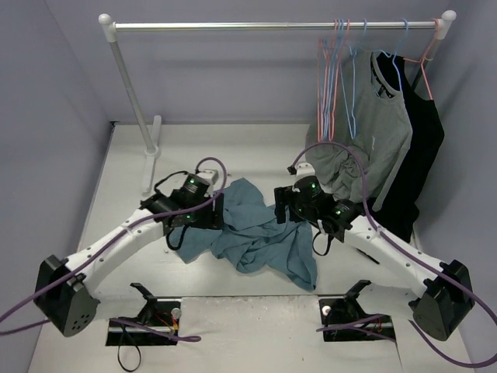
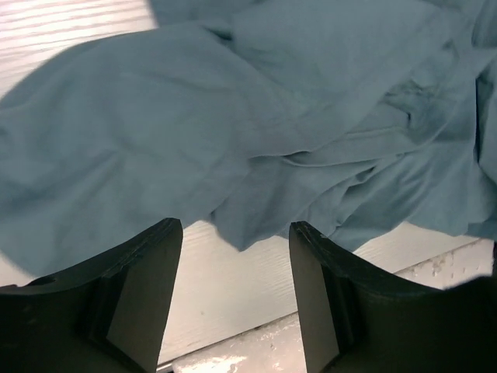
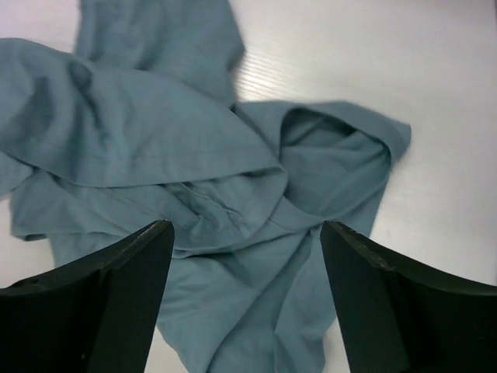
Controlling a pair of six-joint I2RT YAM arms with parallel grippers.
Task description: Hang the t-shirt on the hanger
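Quantities in view:
- table [image 1: 140,299]: 1
- garment rail [image 1: 272,26]: 1
- arms: 2, left arm [image 1: 116,247] and right arm [image 1: 396,252]
- claws: 2, left claw [image 2: 235,225] and right claw [image 3: 247,225]
- garments: 3, made up of teal t-shirt [image 1: 260,225] 1, grey shirt [image 1: 384,124] 1, black garment [image 1: 425,148] 1
- hangers under garments: 2, made up of light-blue hanger [image 1: 397,56] 1, pink hanger [image 1: 425,64] 1
- bare wire hangers [image 1: 335,78], pink and light-blue, bunched: count not readable

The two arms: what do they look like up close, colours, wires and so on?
The left arm and right arm each have white links between black joints and a black base. A purple cable loops along each, and small green lights glow near the wrists. The left gripper and right gripper have broad, matte black fingers.
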